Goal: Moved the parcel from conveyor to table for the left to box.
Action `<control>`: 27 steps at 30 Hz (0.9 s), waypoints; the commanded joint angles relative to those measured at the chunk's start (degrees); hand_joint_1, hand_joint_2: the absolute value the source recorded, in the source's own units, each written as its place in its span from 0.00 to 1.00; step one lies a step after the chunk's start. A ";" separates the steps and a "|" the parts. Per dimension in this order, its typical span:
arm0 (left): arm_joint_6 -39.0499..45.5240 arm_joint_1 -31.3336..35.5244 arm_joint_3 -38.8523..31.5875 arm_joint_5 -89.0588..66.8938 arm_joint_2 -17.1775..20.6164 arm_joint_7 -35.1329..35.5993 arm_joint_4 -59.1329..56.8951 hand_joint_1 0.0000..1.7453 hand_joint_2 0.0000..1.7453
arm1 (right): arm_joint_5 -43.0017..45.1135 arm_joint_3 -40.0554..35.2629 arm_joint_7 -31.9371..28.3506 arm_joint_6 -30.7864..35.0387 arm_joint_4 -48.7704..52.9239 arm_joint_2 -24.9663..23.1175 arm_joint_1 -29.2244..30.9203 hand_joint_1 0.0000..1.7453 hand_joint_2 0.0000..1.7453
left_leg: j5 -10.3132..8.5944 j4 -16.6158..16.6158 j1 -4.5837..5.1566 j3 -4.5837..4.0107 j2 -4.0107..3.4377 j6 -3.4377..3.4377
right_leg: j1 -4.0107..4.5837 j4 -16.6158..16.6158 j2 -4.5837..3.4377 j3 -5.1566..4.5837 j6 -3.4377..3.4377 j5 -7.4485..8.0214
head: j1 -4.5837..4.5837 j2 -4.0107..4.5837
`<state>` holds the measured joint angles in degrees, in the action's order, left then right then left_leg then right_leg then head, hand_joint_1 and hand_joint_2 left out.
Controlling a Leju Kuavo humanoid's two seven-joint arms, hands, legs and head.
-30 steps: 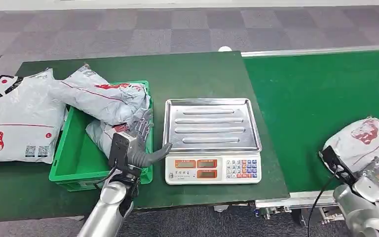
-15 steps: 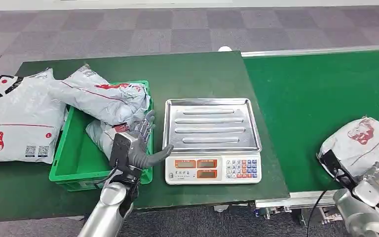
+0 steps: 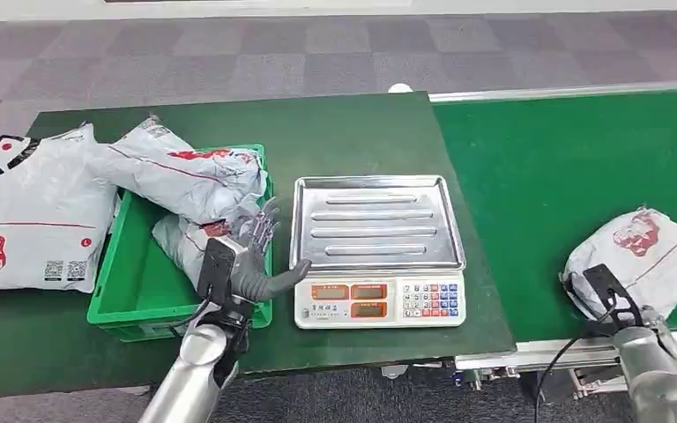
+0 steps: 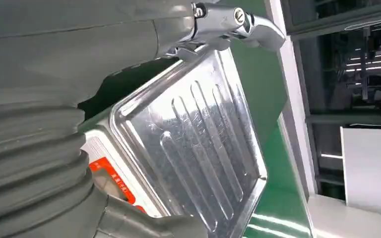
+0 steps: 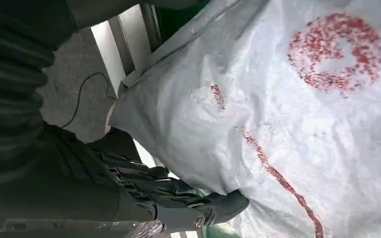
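Grey carpet-tile floor behind; a dark green table takes the left and centre of the head view, with the brighter green conveyor butted against its 3 o'clock edge. Largest item on the table: a grey mailer bag at the 9 o'clock end, flat. Next, a green crate just beside it, holding two grey bags, the upper one lapping over the crate's far rim. A scale with a steel tray stands at centre, close beside the crate.

The parcel, grey with red print, lies on the conveyor at about 4 o'clock, near the belt's near edge.

Left hand: over the crate's near corner, fingers spread, thumb toward the scale, holding nothing.

Right hand: at the parcel's near edge, dark fingers extended at the bag's edge and touching it; whether they actually grip it cannot be told.
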<state>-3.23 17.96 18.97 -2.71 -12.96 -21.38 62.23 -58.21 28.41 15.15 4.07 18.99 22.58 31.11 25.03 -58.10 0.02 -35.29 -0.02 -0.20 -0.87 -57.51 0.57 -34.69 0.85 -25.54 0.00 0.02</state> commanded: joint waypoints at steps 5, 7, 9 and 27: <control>-0.28 2.17 -0.93 0.04 1.33 0.08 -3.21 0.00 1.00 | 0.50 5.11 -0.28 -2.47 -4.32 -1.56 2.00 0.00 1.00 | 0.01 0.03 -0.04 0.11 -0.06 -0.02 | 0.04 0.11 -0.09 0.14 0.01 0.06 | 0.00 0.00; -0.22 2.08 -0.93 0.05 1.47 0.07 -3.02 0.00 1.00 | 0.75 5.19 -1.40 -4.05 -4.06 -2.33 2.48 0.00 1.00 | 0.03 0.00 -0.04 0.13 -0.09 0.00 | 0.04 0.12 -0.12 0.18 0.01 0.07 | 0.00 -0.02; -0.05 1.73 -1.01 0.04 1.58 0.07 -2.36 0.00 1.00 | 0.33 4.81 -2.31 -4.16 -3.80 -2.86 2.86 0.00 1.00 | 0.03 0.05 -0.04 0.20 -0.18 -0.01 | 0.04 0.17 -0.22 0.23 -0.01 0.10 | 0.00 -0.02; 0.36 0.42 -2.40 -0.53 1.63 0.54 -0.27 0.00 1.00 | -3.24 0.34 -2.09 -3.33 -3.56 -5.26 6.70 1.00 1.00 | 0.05 0.02 -0.05 0.25 -0.54 0.09 | 0.05 0.21 -0.53 0.23 0.08 0.24 | 0.00 -0.02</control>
<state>-2.84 17.93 18.77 -3.04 -12.94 -21.11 62.88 -61.18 28.68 12.92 1.09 18.82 21.00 34.86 25.02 -58.19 0.01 -35.22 -0.28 -0.05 -0.86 -57.44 0.34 -34.56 1.00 -25.35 0.00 0.00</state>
